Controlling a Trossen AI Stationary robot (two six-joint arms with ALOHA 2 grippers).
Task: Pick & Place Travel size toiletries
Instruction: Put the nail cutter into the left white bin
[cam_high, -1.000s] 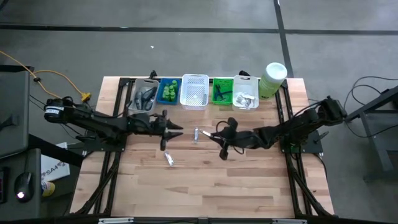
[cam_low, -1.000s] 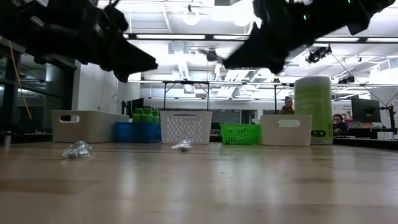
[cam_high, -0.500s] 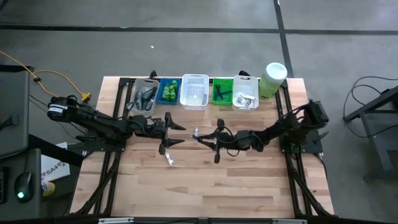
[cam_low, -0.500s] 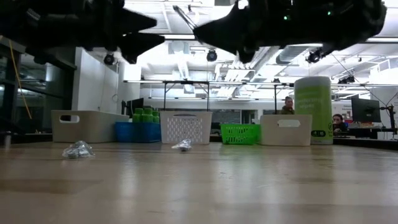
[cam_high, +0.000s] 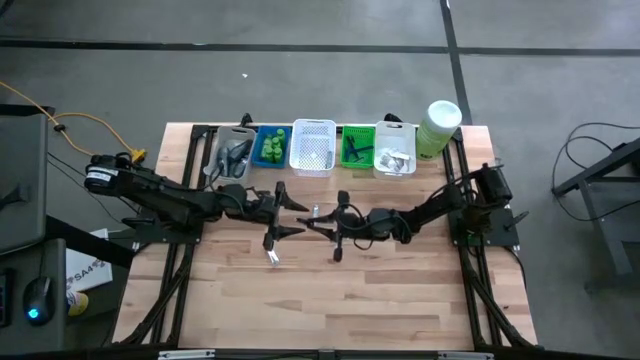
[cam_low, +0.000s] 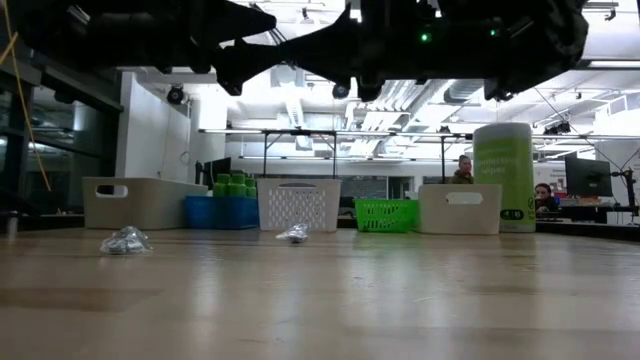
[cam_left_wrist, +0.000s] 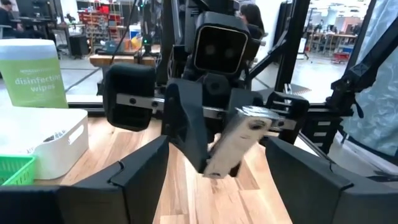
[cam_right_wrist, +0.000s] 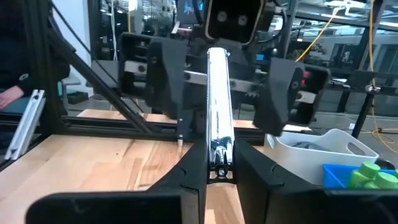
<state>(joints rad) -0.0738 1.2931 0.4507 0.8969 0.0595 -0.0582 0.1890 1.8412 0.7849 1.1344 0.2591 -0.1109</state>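
My right gripper (cam_high: 325, 221) is shut on a small silvery metal bar, one of the travel size toiletries, held in the air over the middle of the table. My left gripper (cam_high: 295, 218) faces it from the table's left, open. Its fingers (cam_left_wrist: 140, 177) stand on either side of the bar's free end (cam_left_wrist: 213, 167) without touching it. Two more small silvery items (cam_low: 125, 240) (cam_low: 293, 233) lie on the wooden table (cam_high: 400, 300) below the arms. My right gripper pinches the silvery bar between its two fingers at one end (cam_right_wrist: 220, 157). The fingers come level from the table's right, and the bar runs on along them toward my left gripper. The bar is lifted clear of the table.
A row of baskets stands along the far edge: grey (cam_high: 233, 153), blue with green bottles (cam_high: 270, 147), white (cam_high: 312, 147), green (cam_high: 357, 148), white (cam_high: 395, 152). A pale-green wipes canister (cam_high: 440, 125) stands at the far right. People show in the room behind (cam_low: 463, 168).
My left gripper has opened wide and moved a little toward the table's right. My right gripper has carried the bar toward the table's left, until it sits close in front of the left gripper. The two items on the table have not moved.
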